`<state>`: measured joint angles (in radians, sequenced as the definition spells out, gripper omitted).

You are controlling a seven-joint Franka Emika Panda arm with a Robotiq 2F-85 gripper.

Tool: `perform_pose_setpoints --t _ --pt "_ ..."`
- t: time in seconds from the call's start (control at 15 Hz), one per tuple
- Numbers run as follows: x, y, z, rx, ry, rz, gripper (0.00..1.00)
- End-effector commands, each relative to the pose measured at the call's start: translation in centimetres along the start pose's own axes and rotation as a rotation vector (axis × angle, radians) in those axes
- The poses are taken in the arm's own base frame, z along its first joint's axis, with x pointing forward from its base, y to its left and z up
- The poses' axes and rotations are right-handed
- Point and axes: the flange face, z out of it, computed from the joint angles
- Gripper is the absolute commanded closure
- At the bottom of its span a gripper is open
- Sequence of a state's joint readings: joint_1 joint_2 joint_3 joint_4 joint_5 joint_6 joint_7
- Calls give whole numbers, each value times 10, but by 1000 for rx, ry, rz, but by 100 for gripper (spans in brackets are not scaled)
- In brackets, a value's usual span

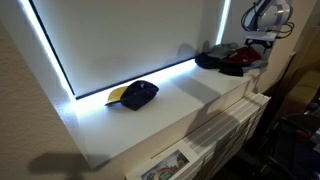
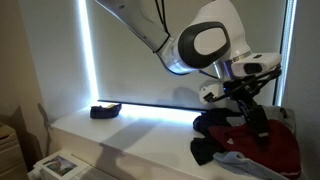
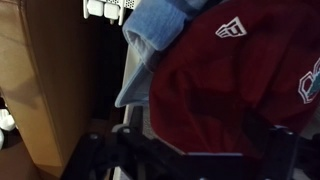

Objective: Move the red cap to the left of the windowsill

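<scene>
A: Starting with an exterior view, what is shown?
B: The red cap (image 1: 238,63) is seen in a heap of caps at one end of the windowsill (image 1: 170,112), under the gripper (image 1: 259,44). A navy cap (image 1: 135,94) is set well apart.
A: And from the heap's end, in an exterior view?
B: The gripper (image 2: 245,120) is poised just above the red cap (image 2: 272,142), jaws spread, nothing clamped. A black cap (image 2: 205,150) is pressed against it.
A: The wrist view?
B: It is mostly filled by the red cap (image 3: 240,85), a pale blue cloth (image 3: 150,40) beside it
</scene>
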<state>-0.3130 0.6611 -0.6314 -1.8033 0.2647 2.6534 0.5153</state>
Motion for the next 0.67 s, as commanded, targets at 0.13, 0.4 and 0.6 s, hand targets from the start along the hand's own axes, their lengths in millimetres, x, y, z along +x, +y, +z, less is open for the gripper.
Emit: perform_pose_setpoints --t 0.13,0.4,0.6 --pt "8 -7 4 27 64 49 0" --pt "12 -9 0 57 118 102 0" --pt "17 -11 13 58 152 128 0"
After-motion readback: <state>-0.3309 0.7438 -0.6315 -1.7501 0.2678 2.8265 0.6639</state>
